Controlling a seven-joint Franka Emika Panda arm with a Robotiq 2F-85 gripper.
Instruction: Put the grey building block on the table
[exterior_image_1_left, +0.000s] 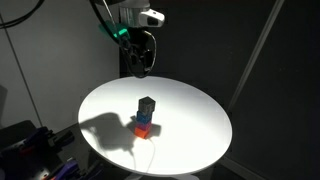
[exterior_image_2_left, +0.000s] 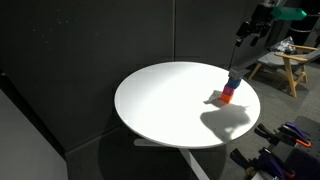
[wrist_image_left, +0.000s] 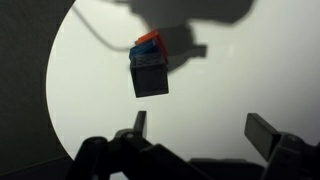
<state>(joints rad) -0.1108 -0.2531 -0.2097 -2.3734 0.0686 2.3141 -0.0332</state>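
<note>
The grey building block (exterior_image_1_left: 146, 104) sits on top of a stack, above a blue block (exterior_image_1_left: 145, 118) and a red-orange block (exterior_image_1_left: 144, 129), on the round white table (exterior_image_1_left: 195, 115). The stack also shows in an exterior view (exterior_image_2_left: 229, 92), and in the wrist view the grey block (wrist_image_left: 149, 78) is the dark top face. My gripper (exterior_image_1_left: 139, 66) hangs open and empty well above and behind the stack. In the wrist view its two fingers (wrist_image_left: 203, 130) are spread wide with bare table between them.
The table (exterior_image_2_left: 170, 105) stands in front of dark wall panels. The gripper's shadow falls on the tabletop near the stack (exterior_image_1_left: 105, 125). A wooden armchair (exterior_image_2_left: 290, 65) stands beyond the table. Blue and black equipment (exterior_image_1_left: 30, 150) lies beside the table's edge.
</note>
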